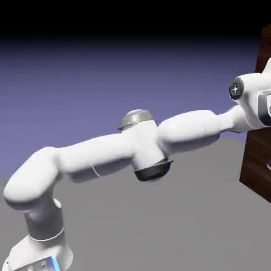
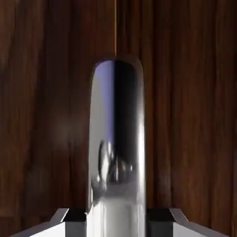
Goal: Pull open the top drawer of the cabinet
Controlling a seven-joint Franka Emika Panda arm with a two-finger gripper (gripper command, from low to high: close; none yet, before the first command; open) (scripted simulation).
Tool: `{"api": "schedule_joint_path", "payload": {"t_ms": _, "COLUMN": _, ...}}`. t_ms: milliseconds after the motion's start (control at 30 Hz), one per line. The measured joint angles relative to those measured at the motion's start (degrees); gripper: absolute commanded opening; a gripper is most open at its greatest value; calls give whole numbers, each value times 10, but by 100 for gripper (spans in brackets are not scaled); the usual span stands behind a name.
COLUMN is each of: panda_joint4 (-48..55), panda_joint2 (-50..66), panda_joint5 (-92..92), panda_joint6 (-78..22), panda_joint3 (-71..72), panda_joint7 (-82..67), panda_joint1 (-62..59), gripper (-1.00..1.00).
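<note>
— What surrounds my white arm?

— Grey table, tall dark brown wood-grain cabinet at right.

— And the gripper?

— Its grey fingertips flank a silvery rounded handle, narrowly spread; whether they grip, I cannot tell.

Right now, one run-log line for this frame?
arm: reaching to tall dark brown wood-grain cabinet | gripper: straddling silvery metal handle, fingertips either side | grip: unconfirmed | drawer travel: cannot tell

Cabinet: dark brown wood grain, satin sheen. Handle: polished mirror-bright metal. Arm: smooth glossy white plastic. Surface: matt grey.
</note>
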Motion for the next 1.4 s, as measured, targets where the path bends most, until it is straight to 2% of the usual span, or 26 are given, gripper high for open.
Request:
{"api": "schedule_joint_path", "payload": {"t_ms": 300, "panda_joint4": -76, "panda_joint2": -71, "panda_joint5": -136, "panda_joint6": 27, "panda_joint3": -65, "panda_joint7": 224, "panda_joint1": -45, "gripper": -100}}
{"api": "schedule_joint_path", "payload": {"t_ms": 533, "panda_joint4": -131, "panda_joint2": -114, "panda_joint5": -290, "panda_joint6": 27, "panda_joint3": -57, "panda_joint7": 398, "panda_joint1": -86, "gripper": -100}}
{"api": "schedule_joint_path", "payload": {"t_ms": 700, "panda_joint4": -194, "panda_joint2": -140, "panda_joint5": -414, "panda_joint6": 7, "panda_joint3": -4, "panda_joint7": 508, "panda_joint1": -140, "gripper": -100}}
{"api": "schedule_joint_path", "payload": {"t_ms": 933, "panda_joint4": -336, "panda_joint2": -176, "panda_joint5": -553, "panda_joint6": -41, "panda_joint3": 105, "panda_joint7": 627, "panda_joint1": -262, "gripper": -100}}
{"api": "schedule_joint_path", "payload": {"t_ms": 1400, "panda_joint4": -615, "panda_joint2": -226, "panda_joint5": -655, "panda_joint6": -110, "panda_joint3": 316, "panda_joint7": 748, "panda_joint1": -544, "gripper": -100}}
